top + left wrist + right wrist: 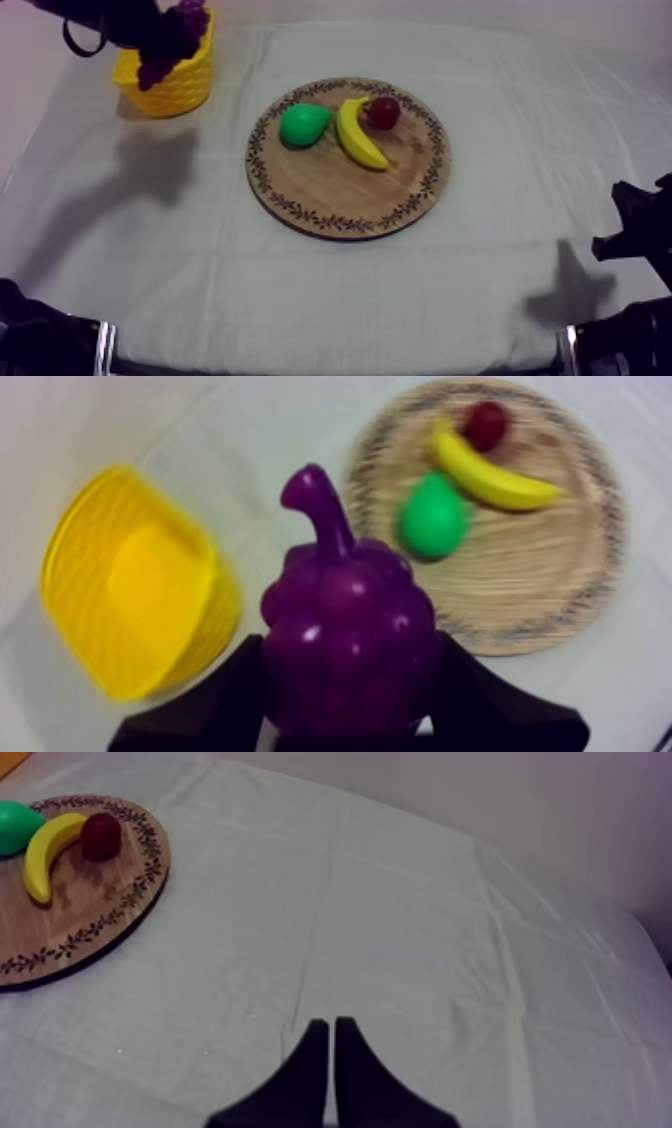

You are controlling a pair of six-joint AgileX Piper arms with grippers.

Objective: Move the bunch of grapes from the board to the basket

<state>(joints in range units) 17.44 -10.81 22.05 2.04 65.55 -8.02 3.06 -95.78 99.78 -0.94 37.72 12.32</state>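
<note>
At far left of the table, the left end effector held the grapes high up, not yet at the mouth of the basket. The grapes were clear of the rim. Left wrist view: both black fingers were clamped on the sides of the bunch, low on it, with the stem pointing away from the end effector. The basket sat just beside the bunch, tilted in that view, with its inside visible. The left arm was stretched out, entering the top view at upper left, and its shadow fell on the cloth below the basket.

The board was mid-table, well apart from the basket. On it the pear, banana and small red fruit were grouped at the far side. The banana lay between the pear and the red fruit and touched the red fruit.

The right end effector was closed on nothing, its fingers together in a narrow wedge over bare cloth, with the board off to one side and well apart. The right arm sat low at the right edge of the top view.
</note>
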